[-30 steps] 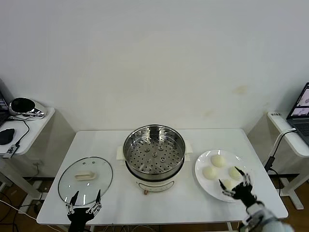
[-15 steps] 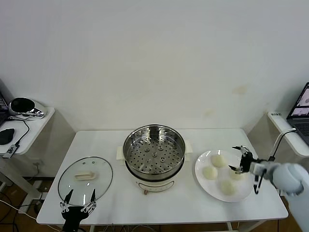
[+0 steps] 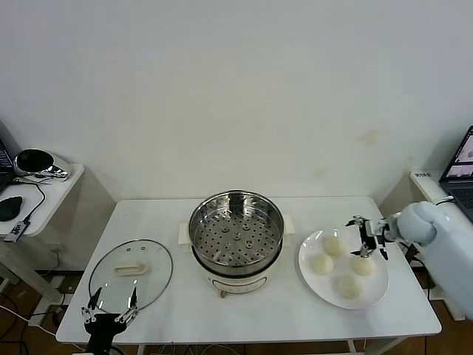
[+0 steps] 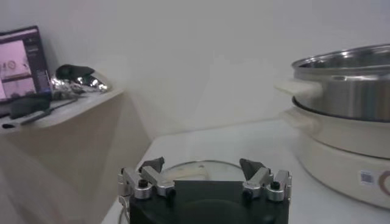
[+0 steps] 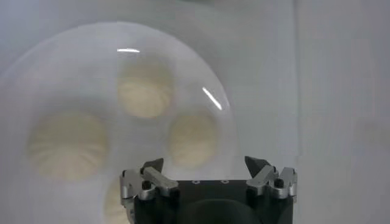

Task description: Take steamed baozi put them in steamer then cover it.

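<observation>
The steamer (image 3: 236, 233) stands uncovered at the table's middle, its perforated tray bare; its steel wall (image 4: 347, 79) also shows in the left wrist view. Several steamed baozi (image 3: 334, 245) lie on a white plate (image 3: 378, 285) to its right. My right gripper (image 3: 367, 238) hovers open over the plate's far right part, above one baozi (image 5: 194, 139), with nothing between its fingers. The glass cover (image 3: 131, 274) lies flat at the table's left. My left gripper (image 3: 111, 314) hangs open at the front left edge, just short of the cover (image 4: 201, 170).
A side table with a mouse and a shiny object (image 3: 35, 163) stands at the far left. A laptop (image 3: 462, 174) sits on a stand at the far right, with a cable hanging beside the table's right edge.
My right gripper has swung from the plate's front edge round to its far right side, above the baozi. My left gripper has shifted a little towards the front left corner.
</observation>
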`<action>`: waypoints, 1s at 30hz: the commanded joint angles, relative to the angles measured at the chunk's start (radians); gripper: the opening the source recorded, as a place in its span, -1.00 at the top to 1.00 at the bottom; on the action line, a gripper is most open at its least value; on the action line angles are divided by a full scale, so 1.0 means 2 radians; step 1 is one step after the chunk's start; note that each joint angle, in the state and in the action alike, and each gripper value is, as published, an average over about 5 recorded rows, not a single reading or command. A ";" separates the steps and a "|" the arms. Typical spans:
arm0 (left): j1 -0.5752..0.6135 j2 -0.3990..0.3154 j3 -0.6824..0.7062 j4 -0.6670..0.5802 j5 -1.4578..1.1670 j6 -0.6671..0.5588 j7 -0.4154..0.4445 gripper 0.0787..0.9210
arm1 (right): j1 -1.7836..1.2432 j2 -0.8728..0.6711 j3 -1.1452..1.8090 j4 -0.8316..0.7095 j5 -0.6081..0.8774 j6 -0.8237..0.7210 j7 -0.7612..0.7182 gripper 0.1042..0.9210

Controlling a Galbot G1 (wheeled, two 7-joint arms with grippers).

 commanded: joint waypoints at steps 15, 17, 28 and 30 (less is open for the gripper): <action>-0.004 0.002 -0.013 0.011 0.017 -0.006 -0.002 -0.77 | 0.094 0.091 -0.107 -0.133 -0.025 -0.018 -0.027 -0.76; -0.005 0.003 -0.014 0.012 0.017 -0.006 -0.002 -0.77 | 0.096 0.094 -0.110 -0.138 -0.026 -0.020 -0.027 -0.76; -0.007 0.003 -0.015 0.011 0.017 -0.007 -0.001 -0.77 | 0.095 0.105 -0.113 -0.148 -0.025 -0.027 -0.028 -0.45; -0.006 0.003 -0.016 0.011 0.017 -0.007 -0.002 -0.77 | 0.093 0.103 -0.113 -0.146 -0.025 -0.028 -0.029 -0.41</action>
